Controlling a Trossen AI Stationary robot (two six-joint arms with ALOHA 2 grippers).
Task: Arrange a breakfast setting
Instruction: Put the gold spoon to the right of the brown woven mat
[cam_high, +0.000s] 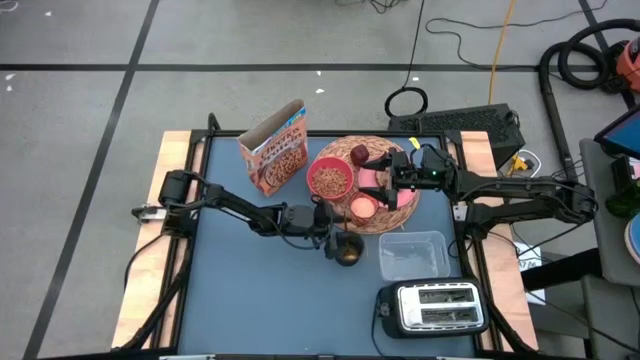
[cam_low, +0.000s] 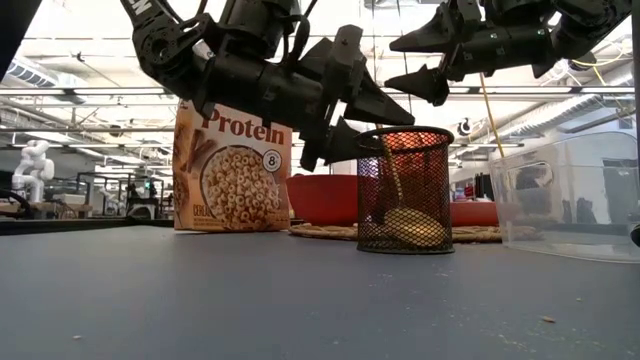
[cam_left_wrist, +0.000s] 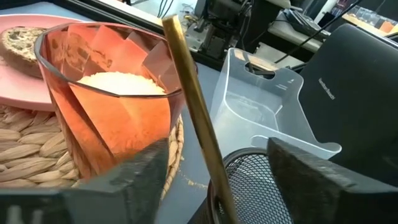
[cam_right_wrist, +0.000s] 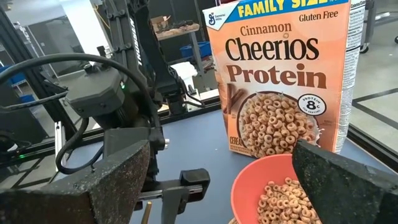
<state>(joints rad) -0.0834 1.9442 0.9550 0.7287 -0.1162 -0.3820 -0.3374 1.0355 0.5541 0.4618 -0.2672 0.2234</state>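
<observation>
A gold spoon (cam_left_wrist: 194, 106) stands bowl-down in a black mesh cup (cam_low: 405, 190) and leans on its rim, near the wicker mat (cam_high: 400, 212). My left gripper (cam_left_wrist: 217, 186) is open just above the mesh cup, one finger on either side of the spoon's handle, not touching it. On the mat are the pink bowl (cam_high: 330, 180) of cereal, the small pink cup (cam_high: 362, 207), the dark red fruit (cam_high: 357, 153) and the pink plate (cam_left_wrist: 25, 65) with the bread (cam_left_wrist: 18, 40). The cereal box (cam_high: 275, 150) stands left of the mat. My right gripper (cam_high: 388, 172) is open above the plate.
A clear plastic tub (cam_high: 412, 252) lies right of the mesh cup, and a silver toaster (cam_high: 430, 308) stands at the near right corner. The table's left and near-left parts (cam_high: 250, 300) are bare.
</observation>
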